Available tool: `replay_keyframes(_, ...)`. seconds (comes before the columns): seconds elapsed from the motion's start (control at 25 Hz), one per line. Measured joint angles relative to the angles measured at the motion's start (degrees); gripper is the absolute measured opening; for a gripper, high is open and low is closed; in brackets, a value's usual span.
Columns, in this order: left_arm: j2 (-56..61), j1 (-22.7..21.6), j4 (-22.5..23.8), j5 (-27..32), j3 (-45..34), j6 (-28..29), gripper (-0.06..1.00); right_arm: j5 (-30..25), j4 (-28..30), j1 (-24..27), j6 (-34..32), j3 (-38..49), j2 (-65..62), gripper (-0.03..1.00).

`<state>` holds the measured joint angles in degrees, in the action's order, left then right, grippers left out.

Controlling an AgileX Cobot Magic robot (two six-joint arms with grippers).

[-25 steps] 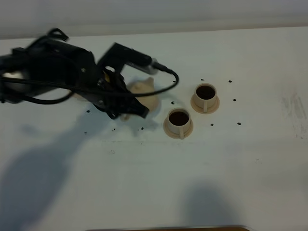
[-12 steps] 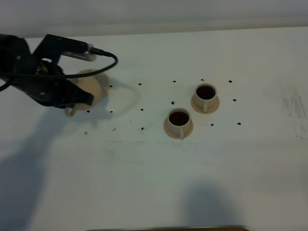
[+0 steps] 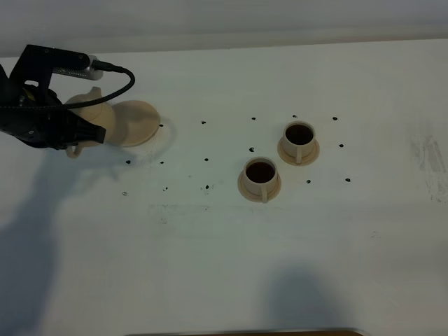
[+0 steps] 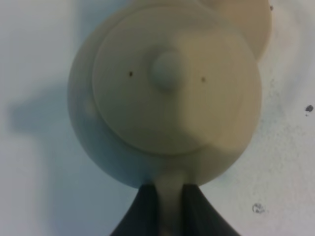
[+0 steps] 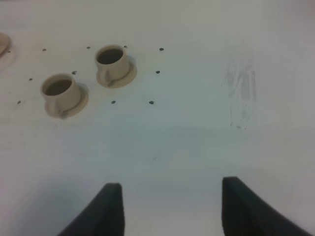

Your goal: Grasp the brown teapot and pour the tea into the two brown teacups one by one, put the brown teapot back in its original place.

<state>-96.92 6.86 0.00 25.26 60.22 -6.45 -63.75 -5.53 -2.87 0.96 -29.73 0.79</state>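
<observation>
A white table (image 3: 224,231) dotted with small dark marks: at its far left, the left gripper (image 4: 170,206) has its jaws clenched on the loop handle of the brown teapot (image 3: 87,112), held beside the flat saucer (image 3: 133,122) and overlapping its edge. Two brown teacups (image 3: 260,176), both dark inside, stand close together near the centre. The right gripper (image 5: 170,206) hangs well apart, jaws released.
</observation>
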Motion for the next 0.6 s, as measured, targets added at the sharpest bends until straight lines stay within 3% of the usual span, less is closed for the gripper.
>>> replay_keyframes(0.6, -7.19, 0.0, -1.99, -6.67, 2.51, -2.51, 0.16, 0.0, 0.0, 0.0, 0.0, 0.0, 0.0, 0.43)
